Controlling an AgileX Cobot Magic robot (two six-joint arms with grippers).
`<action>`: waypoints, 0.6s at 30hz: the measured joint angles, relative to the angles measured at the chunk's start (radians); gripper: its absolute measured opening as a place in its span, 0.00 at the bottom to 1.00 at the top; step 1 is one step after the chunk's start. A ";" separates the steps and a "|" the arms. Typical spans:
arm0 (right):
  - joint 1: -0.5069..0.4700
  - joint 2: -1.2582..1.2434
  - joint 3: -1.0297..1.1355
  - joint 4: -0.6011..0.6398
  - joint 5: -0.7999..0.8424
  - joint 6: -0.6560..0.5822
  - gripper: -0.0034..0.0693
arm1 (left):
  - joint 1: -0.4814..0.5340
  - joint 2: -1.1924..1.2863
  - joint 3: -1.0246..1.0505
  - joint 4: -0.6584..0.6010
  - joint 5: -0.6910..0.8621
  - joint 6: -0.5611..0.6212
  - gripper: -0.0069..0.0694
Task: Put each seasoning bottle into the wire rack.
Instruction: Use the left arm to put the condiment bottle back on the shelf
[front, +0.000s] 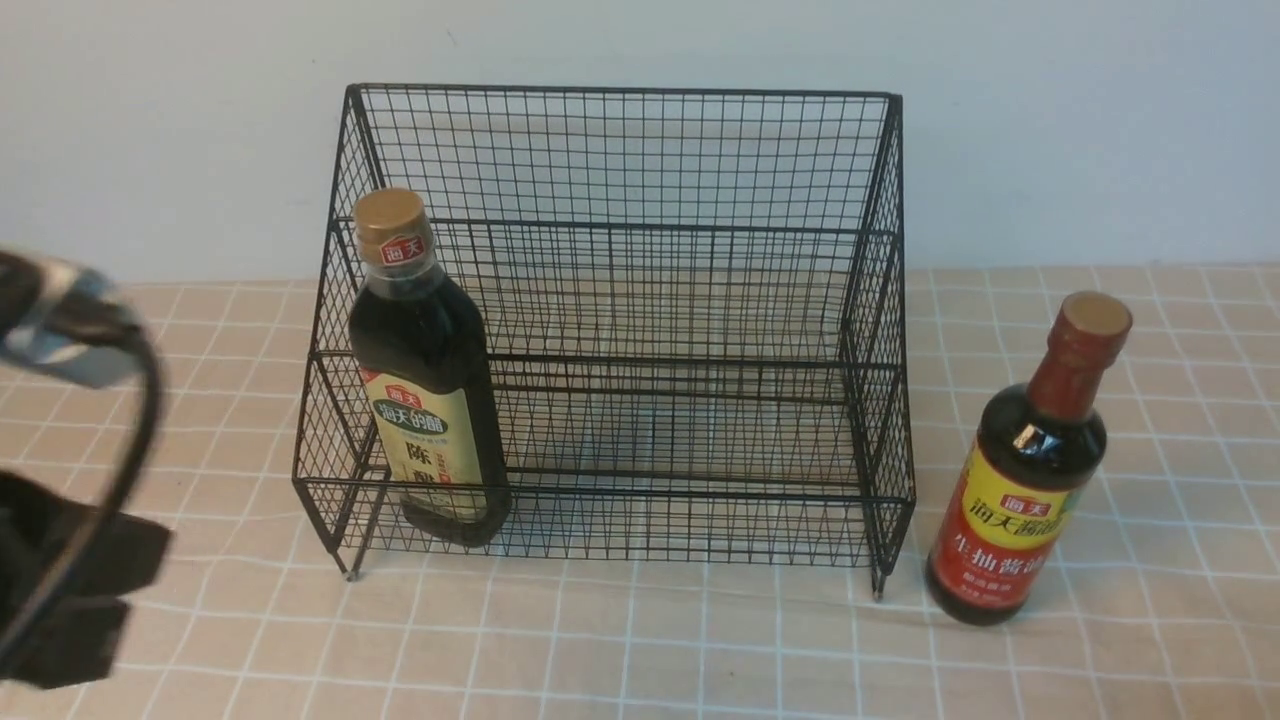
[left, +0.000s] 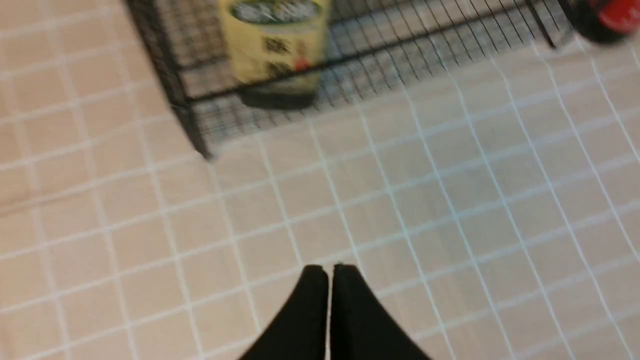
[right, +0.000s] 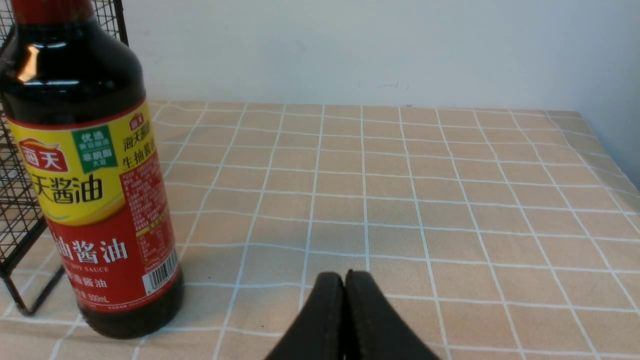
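The black wire rack (front: 620, 92) stands mid-table against the wall. The squarish gold-capped bottle (front: 430, 400) stands upright inside the rack's lower tier at its left end; it also shows blurred in the left wrist view (left: 275, 45). The round red-and-yellow-label bottle (front: 1030, 480) stands upright on the cloth just right of the rack, close in the right wrist view (right: 85, 175). My left gripper (left: 329, 270) is shut and empty above bare cloth in front of the rack's left corner. My right gripper (right: 345, 275) is shut and empty, low, to the right of the red-label bottle.
The left arm (front: 70, 560) is a blurred dark shape at the front view's left edge. A beige checked cloth (front: 640, 640) covers the table. A white wall (front: 1100, 120) stands right behind the rack. The table's right edge (right: 615, 150) shows in the right wrist view.
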 joint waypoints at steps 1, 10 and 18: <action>0.000 0.000 0.000 0.000 0.000 0.000 0.03 | 0.000 -0.046 0.000 0.022 -0.019 -0.028 0.08; 0.000 0.000 0.000 0.000 0.000 0.000 0.03 | 0.000 -0.209 0.002 0.060 -0.017 -0.178 0.08; 0.000 0.000 0.000 0.000 0.000 0.000 0.03 | 0.000 0.054 0.051 -0.120 -0.123 0.030 0.08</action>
